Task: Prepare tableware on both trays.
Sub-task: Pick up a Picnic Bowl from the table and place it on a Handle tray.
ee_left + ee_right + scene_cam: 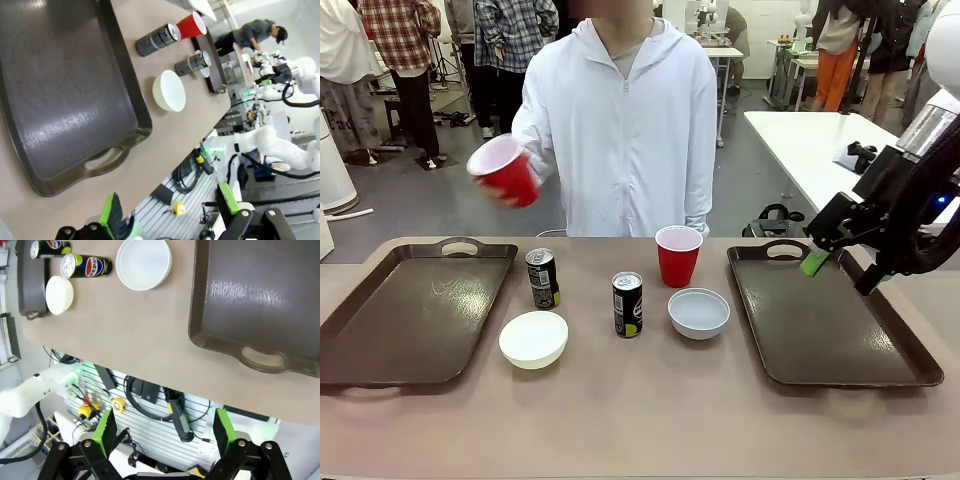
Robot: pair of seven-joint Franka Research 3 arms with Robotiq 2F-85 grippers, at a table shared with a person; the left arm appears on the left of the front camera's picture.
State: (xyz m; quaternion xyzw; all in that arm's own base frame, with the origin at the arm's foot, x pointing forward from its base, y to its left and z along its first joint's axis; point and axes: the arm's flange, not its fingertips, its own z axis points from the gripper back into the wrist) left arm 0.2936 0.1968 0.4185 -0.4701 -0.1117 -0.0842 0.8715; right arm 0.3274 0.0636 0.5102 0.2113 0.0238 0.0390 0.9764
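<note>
Two dark brown trays sit on the bench (640, 420): the left tray (390, 330) and the right tray (830, 330). There are two red plastic cups, the raised cup (506, 170) and the standing cup (678, 255). There are two black drink cans, the left can (542, 278) and the right can (627, 304). There are two bowls, one white bowl (533, 339) and one pale grey-blue bowl (699, 312).
</note>
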